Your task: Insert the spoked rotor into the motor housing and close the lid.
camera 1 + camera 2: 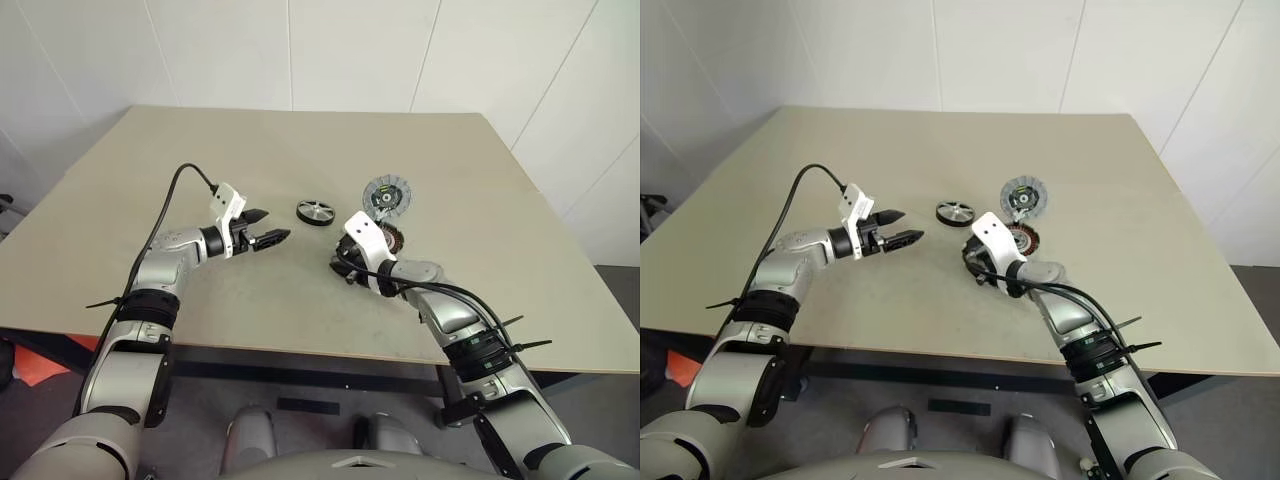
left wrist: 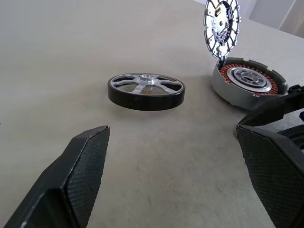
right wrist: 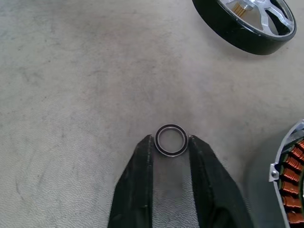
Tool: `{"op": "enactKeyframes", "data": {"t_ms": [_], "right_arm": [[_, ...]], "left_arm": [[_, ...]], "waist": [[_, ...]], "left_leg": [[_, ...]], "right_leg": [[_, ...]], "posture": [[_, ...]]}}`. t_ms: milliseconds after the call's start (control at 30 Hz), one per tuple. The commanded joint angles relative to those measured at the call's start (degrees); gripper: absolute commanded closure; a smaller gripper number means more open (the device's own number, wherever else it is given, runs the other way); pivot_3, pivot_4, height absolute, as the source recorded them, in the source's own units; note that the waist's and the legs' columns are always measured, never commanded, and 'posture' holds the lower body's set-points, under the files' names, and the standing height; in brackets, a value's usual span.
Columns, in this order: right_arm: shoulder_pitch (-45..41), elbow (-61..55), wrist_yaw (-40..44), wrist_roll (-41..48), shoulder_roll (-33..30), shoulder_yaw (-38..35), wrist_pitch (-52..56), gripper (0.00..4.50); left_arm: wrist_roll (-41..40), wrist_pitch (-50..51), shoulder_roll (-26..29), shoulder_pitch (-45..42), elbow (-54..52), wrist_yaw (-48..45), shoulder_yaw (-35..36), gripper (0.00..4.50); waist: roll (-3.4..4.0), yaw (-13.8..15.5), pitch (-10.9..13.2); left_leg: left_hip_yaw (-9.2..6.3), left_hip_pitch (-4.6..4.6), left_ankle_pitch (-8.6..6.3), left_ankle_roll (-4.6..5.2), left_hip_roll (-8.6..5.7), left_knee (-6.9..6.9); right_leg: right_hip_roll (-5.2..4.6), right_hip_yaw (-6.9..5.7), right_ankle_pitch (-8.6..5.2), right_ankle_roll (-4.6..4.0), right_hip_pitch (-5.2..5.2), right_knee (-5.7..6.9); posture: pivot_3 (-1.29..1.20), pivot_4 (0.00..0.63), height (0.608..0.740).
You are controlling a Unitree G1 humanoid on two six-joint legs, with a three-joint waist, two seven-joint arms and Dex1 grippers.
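Right gripper (image 3: pixel 171 142) pinches a small black ring (image 3: pixel 171 140); spoked rotor (image 3: pixel 247 21) at one o'clock; left gripper (image 1: pixel 262 228) spread

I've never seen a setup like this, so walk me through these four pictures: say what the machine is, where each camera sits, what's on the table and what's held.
This is a humanoid robot with two arms ending in two-fingered grippers. Two pictures look down from its head; the other two come from cameras on each wrist. On the beige table lie the spoked, black-rimmed rotor and the motor housing with copper windings, its lid standing open. The left gripper hovers open, empty, short of the rotor. The right gripper pinches a small dark ring between its fingertips.
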Motion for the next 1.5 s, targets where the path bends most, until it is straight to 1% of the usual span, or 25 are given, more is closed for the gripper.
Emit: {"op": "enactKeyframes", "data": {"t_ms": [33, 167, 233, 400, 533, 567, 633, 733, 867, 967, 1067, 1500], "right_arm": [[-0.9, -0.8, -0.5, -0.2, -0.5, -1.6, -0.1, 3.71], [-1.1, -0.9, -0.5, -0.1, -0.5, -1.7, -0.1, 3.71], [-1.1, -1.4, -0.3, 0.2, -0.6, -2.0, 0.2, 3.8], [-1.2, -5.4, 1.9, 2.4, -1.1, -2.8, 0.8, 3.8], [-0.9, -11.0, 5.0, 6.0, -2.9, -5.3, 3.1, 3.8], [-1.1, -11.8, 4.9, 6.7, -3.4, -6.7, 4.0, 3.8], [-1.6, -12.3, 4.2, 7.2, -4.5, -9.0, 4.8, 3.8], [-2.7, -10.8, 3.0, 6.5, -7.1, -11.3, 4.7, 3.8], [-3.8, -4.4, 1.0, 4.0, -11.5, -13.5, 1.7, 3.8], [-4.5, 0.0, 0.3, 3.3, -13.1, -14.3, -0.3, 3.8], [-4.7, 1.3, 0.3, 3.3, -13.2, -14.2, -1.1, 3.8], [-4.4, -0.8, 0.2, 3.6, -8.9, -11.6, -0.2, 3.8]], "left_arm": [[-0.1, -1.0, 0.5, -1.7, -0.4, 0.0, 0.8, 0.0], [-0.1, -1.0, 0.4, -1.7, -0.3, 0.0, 0.9, 0.0], [-0.1, -1.1, 0.4, -1.8, -0.2, 0.1, 0.9, 0.0], [-0.1, -1.3, 0.4, -2.0, 0.1, 0.1, 1.0, 0.0], [-0.1, -1.3, 0.3, -2.1, 0.4, 0.1, 0.9, 0.0], [-0.1, -1.4, 0.3, -2.0, 0.4, 0.1, 0.9, 0.0], [-0.1, -1.4, 0.3, -2.0, 0.5, 0.1, 0.9, 0.0], [-0.1, -1.4, 0.2, -2.0, 0.6, 0.1, 0.9, 0.0], [0.0, -1.6, -0.1, -2.3, 0.8, 0.1, 0.7, 0.0], [0.0, -1.8, -0.2, -2.7, 1.3, -0.1, 0.7, 0.0], [0.1, -2.1, -0.2, -3.1, 1.8, -0.2, 0.7, 0.0], [0.2, -2.6, 0.0, -3.3, 2.4, 0.1, 0.9, 0.0]], "waist": [[0.0, 0.0, 0.0], [0.0, 0.0, 0.0], [0.0, 0.0, 0.0], [0.0, 0.0, 0.0], [0.0, 0.0, 0.0], [0.0, 0.1, 0.0], [0.0, 0.1, 0.0], [0.0, 0.3, 0.0], [0.0, 0.3, 0.0], [0.0, 0.2, 0.0], [0.0, 0.1, 0.0], [0.0, 0.0, 0.0]], "left_leg": [[0.0, 0.0, 0.0, 0.0, 0.0, 0.0], [0.0, 0.0, 0.0, 0.0, 0.0, 0.0], [0.0, 0.0, 0.0, 0.0, 0.0, 0.0], [0.0, -0.01, 0.0, 0.0, 0.0, 0.0], [0.0, 0.0, -0.01, 0.01, 0.01, -0.03], [0.0, 0.0, -0.01, 0.02, 0.01, -0.04], [0.0, -0.01, -0.02, 0.03, 0.0, -0.05], [0.0, -0.04, -0.02, 0.04, -0.02, -0.05], [0.0, -0.02, -0.02, 0.03, -0.01, -0.04], [0.0, -0.03, -0.01, 0.02, -0.02, -0.03], [0.01, -0.04, -0.02, 0.03, -0.01, -0.04], [0.01, -0.06, -0.06, 0.09, -0.02, -0.01]], "right_leg": [[0.0, 0.0, 0.0, 0.0, 0.0, 0.0], [0.0, 0.0, 0.0, 0.0, 0.0, 0.0], [0.0, 0.0, 0.0, 0.0, 0.0, 0.0], [0.0, 0.0, 0.0, 0.0, 0.0, -0.01], [0.01, 0.0, 0.02, -0.04, 0.0, 0.0], [0.01, 0.0, 0.19, -0.32, -0.01, 0.0], [0.01, 0.0, 0.21, -0.35, 0.0, -0.02], [0.0, 0.0, 0.21, -0.36, 0.0, -0.07], [0.0, 0.0, 0.21, -0.35, 0.0, -0.07], [0.0, 0.0, 0.21, -0.34, 0.0, -0.08], [0.0, -0.01, 0.21, -0.35, -0.01, -0.08], [0.0, -0.01, 0.23, -0.38, -0.01, -0.08]], "posture": [[0.0, 0.0, 0.74], [0.0, 0.0, 0.74], [0.0, 0.0, 0.74], [0.0, 0.0, 0.74], [0.0, 0.0, 0.74], [0.0, 0.0, 0.74], [0.0, 0.0, 0.74], [0.0, 0.0, 0.74], [0.0, 0.0, 0.74], [0.0, 0.0, 0.74], [0.0, 0.0, 0.74], [0.0, 0.0, 0.74]]}}
